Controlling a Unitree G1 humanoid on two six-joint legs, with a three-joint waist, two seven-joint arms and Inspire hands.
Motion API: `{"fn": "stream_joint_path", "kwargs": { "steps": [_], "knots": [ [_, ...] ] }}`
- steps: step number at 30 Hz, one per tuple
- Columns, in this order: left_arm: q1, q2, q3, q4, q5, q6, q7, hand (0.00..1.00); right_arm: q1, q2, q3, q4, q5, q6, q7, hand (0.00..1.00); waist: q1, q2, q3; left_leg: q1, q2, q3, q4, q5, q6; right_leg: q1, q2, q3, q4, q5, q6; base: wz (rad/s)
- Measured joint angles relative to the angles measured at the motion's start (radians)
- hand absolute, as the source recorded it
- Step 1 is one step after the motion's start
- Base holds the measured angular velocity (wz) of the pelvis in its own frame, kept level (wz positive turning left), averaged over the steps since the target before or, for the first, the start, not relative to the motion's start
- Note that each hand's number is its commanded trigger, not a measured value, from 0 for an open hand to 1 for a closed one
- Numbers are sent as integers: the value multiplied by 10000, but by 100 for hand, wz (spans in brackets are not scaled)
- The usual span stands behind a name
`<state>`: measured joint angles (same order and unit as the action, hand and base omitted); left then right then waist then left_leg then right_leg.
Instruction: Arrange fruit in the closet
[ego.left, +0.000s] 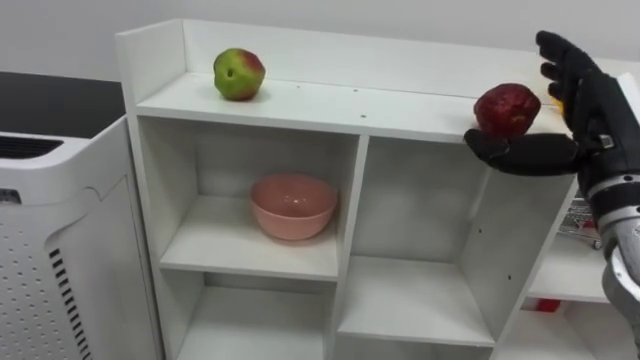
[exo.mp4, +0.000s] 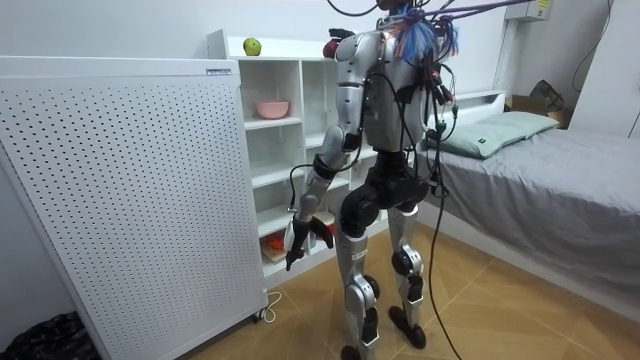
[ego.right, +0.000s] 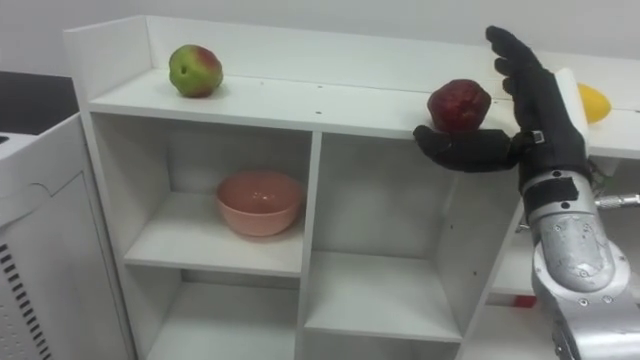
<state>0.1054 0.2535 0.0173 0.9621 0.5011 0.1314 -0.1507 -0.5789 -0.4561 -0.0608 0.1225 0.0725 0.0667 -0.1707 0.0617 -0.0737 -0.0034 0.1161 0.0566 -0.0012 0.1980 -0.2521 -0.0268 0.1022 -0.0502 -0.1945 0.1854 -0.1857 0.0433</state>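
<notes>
A white open shelf unit (ego.left: 330, 105) stands in front of me. On its top board a green-red apple (ego.left: 239, 74) rests at the left and a dark red apple (ego.left: 507, 108) sits near the right front edge. My right hand (ego.left: 590, 110) is open just right of the red apple: straight fingers rise beside it and the thumb reaches out along the board's front edge below it. A yellow fruit (ego.right: 594, 102) lies behind that hand, mostly hidden. My left hand (exo.mp4: 300, 232) hangs low at my side, fingers relaxed.
A pink bowl (ego.left: 293, 205) stands in the upper left compartment. Left of the shelf unit is a white perforated appliance (ego.left: 60, 240). A small wire basket and a red item (ego.left: 545, 305) lie in the right-hand compartments. To my right is a bed (exo.mp4: 540, 180).
</notes>
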Motion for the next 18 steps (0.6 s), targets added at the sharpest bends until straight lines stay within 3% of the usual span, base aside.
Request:
{"fn": "stream_joint_path", "kwargs": {
  "steps": [7,9,10,11,18],
  "knots": [
    [-23,2,-1,-15,-322,30,-118,0,-17,-1,9,22,-25,-6,-188,100,-1,-59,25,20,1,4,-17,0,0,24,-2,-6,-4,0,0,0],
    [-26,1,-9,-13,-401,35,-116,0,-16,0,15,42,-22,-20,-221,100,-1,-76,61,51,1,3,-20,0,0,56,-1,-10,-4,0,0,0],
    [-44,1,-10,-13,-403,35,-109,0,-16,0,14,51,-22,-26,-235,100,-2,-98,138,99,2,3,-21,0,0,110,-1,-15,-11,0,0,0],
    [-38,0,-23,-10,-400,49,-108,0,-16,-1,13,61,-25,-28,-233,100,-9,-116,154,106,2,5,-19,0,0,119,-1,-27,-14,0,1,0],
    [-37,-1,-30,-10,-398,161,-109,0,-15,0,14,103,-32,-26,-192,100,-10,-126,136,94,2,13,14,0,0,120,-1,-36,-9,0,0,0]
  ]
}}
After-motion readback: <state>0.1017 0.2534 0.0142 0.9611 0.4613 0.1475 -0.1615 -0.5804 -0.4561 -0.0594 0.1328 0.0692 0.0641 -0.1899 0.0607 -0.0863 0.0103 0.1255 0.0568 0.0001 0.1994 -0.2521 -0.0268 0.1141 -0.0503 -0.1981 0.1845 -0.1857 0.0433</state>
